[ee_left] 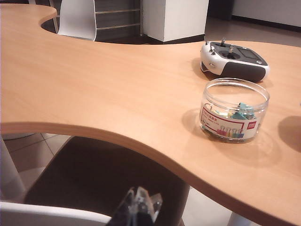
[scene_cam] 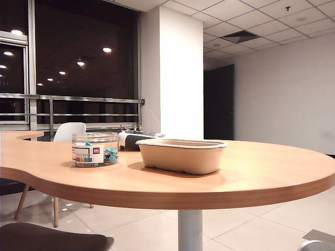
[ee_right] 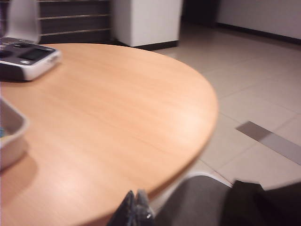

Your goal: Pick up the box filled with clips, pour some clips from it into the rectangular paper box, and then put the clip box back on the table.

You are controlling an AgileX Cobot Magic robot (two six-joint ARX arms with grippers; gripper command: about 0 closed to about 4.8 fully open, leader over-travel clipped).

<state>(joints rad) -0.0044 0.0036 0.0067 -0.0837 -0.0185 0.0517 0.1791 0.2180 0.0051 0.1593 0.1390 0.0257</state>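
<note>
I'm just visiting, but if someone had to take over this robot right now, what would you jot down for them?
Left gripper: shut, empty, off the table's near edge.
Right gripper: shut, empty, likewise off the edge.
Clip box: upright on the table, no lid, clips inside.
Paper box: beside it; something teal shows inside.
Done: apparently pouring and putting back.
Left: probably nothing.

We see a dim, warm-toned room lit by ceiling lamps (scene_cam: 107, 49) that mirror as bright dots in the dark window, and the light wood-grain tabletop (scene_cam: 251, 172) carries soft dark shadows under the beige pulp-paper tray (scene_cam: 181, 155) and the clear round plastic tub (scene_cam: 95, 149). The exterior and left wrist views are fairly sharp. The right wrist view is smeared with blur throughout, with a pale sheen on the wood near its far right edge.
</note>
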